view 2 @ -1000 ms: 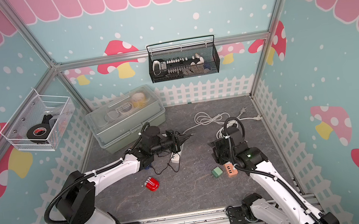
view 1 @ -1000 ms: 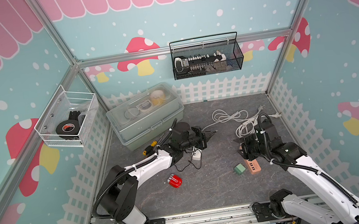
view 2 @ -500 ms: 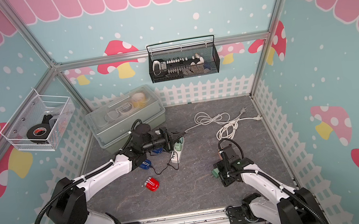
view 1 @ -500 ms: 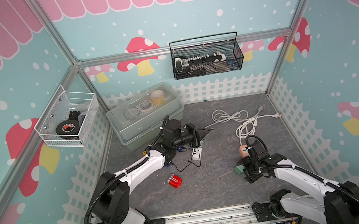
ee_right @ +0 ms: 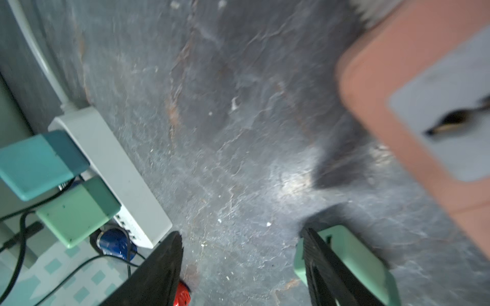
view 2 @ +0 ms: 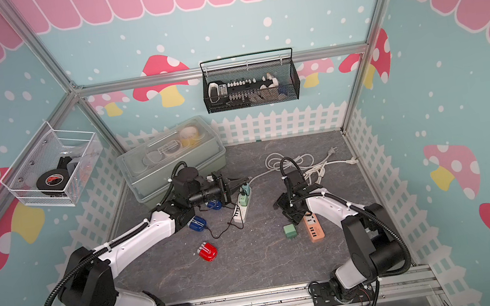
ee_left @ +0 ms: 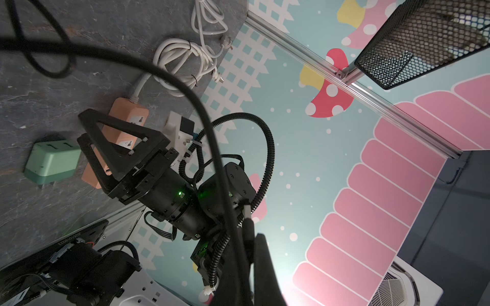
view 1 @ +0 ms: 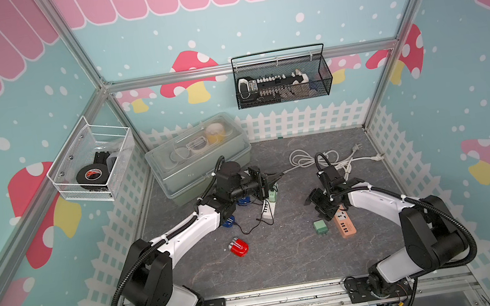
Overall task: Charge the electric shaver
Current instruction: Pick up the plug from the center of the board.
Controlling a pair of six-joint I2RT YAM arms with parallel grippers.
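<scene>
Two pincers in play. Left pincer [view 1: 277, 175] is sitting clenched, apparently pinching the plug end of the black cable [ee_left: 79, 50], and is hanging over the far end of the white power strip [view 1: 269, 207], which is carrying two plugged-in adapters. Two blue units [view 2: 196, 224] are lying under that arm's wrist. Red shaver [view 1: 238, 247], which I'm reading as the charge target, is lying free on the table [view 1: 285, 262] with nothing plugged in. It's sitting well apart from the left pincer, toward the robot base from it, with its long axis running roughly across the table and its striped end pointing to the left arm's side. Right pincer [view 1: 327, 215] is hovering released, gripping nothing, just beside the loose green adapter [view 1: 319, 226] and the orange power strip [view 1: 343, 226]. Left arm is looking marginally nearer and is carrying the plug, but I'm expecting the next move to come down to the right pincer going to the loose green adapter.
</scene>
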